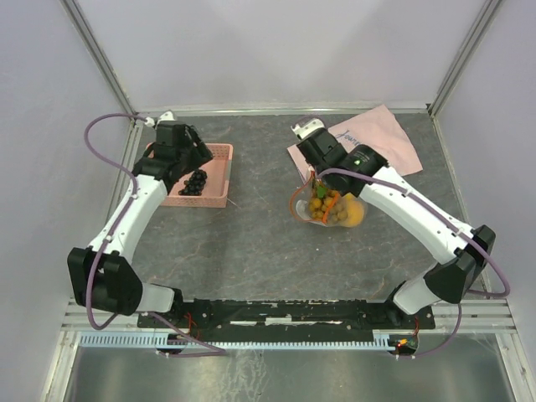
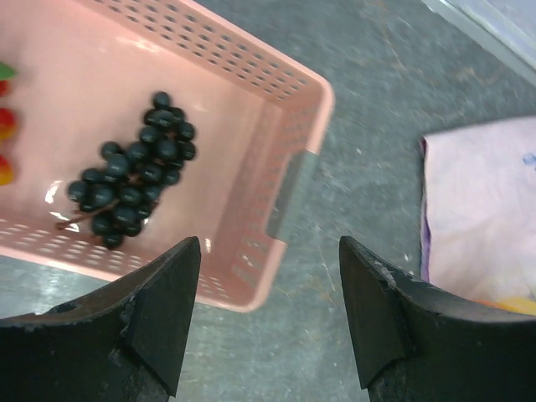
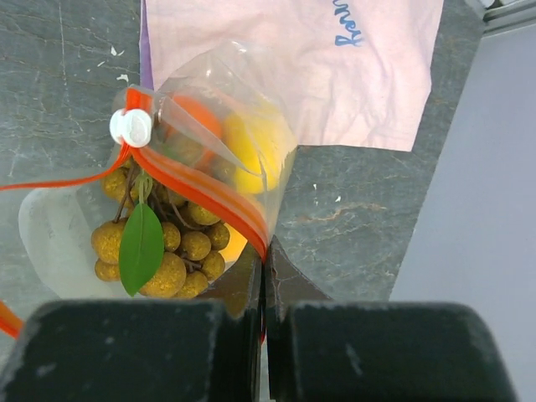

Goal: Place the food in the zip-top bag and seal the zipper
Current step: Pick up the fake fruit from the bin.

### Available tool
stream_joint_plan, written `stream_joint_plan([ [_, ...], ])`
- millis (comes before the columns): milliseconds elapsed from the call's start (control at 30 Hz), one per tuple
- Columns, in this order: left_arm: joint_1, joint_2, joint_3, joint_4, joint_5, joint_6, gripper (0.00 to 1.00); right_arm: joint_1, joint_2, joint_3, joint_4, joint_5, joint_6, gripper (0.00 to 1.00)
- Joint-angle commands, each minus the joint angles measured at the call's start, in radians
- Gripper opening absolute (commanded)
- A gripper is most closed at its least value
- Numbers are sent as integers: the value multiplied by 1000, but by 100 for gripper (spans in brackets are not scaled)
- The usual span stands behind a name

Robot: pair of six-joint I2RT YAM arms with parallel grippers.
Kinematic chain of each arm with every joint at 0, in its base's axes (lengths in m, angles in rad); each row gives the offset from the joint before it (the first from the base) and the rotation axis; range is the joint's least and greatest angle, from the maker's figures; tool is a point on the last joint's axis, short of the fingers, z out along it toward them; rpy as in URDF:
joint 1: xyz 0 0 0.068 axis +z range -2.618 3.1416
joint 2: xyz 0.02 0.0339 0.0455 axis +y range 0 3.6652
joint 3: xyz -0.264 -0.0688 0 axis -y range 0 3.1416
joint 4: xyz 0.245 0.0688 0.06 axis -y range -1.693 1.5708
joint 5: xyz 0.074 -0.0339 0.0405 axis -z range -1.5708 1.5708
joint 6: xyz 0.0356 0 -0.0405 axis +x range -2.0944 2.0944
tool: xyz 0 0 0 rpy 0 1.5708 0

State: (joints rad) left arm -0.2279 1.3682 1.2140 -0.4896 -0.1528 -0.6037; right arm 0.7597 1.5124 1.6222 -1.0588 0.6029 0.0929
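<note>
Pinching the zipper of the zip-top bag, the right gripper has its fingers pressed together. The bag, seemingly lifted, is right of the table's middle and holds the berry cluster and lemon. The left gripper hovers, fingers wide apart, over the grapes in the basket at the far-left corner.

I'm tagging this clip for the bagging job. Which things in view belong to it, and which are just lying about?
Part of the job: zip-top bag, zipper; berry cluster, lemon and orange inside it; dark grapes in the pink basket; right gripper shut on the bag's mouth; left gripper open.
Lying about: pink cloth; the basket itself.
</note>
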Motion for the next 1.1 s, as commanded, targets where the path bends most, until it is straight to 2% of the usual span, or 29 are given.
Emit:
stream_joint_plan([
  [0, 112, 31, 35, -19, 39, 49, 74, 57, 19, 36, 21, 158, 24, 2],
  [133, 177, 101, 99, -81, 57, 127, 75, 85, 35, 46, 35, 181, 19, 2],
  [333, 188, 235, 179, -153, 46, 274, 77, 98, 66, 40, 44, 195, 5, 2],
  [700, 189, 473, 294, -224, -7, 357, 78, 120, 82, -5, 136, 130, -3, 1],
  [1067, 188, 654, 350, -251, 113, 444, 79, 122, 74, -51, 185, 62, -14, 2],
])
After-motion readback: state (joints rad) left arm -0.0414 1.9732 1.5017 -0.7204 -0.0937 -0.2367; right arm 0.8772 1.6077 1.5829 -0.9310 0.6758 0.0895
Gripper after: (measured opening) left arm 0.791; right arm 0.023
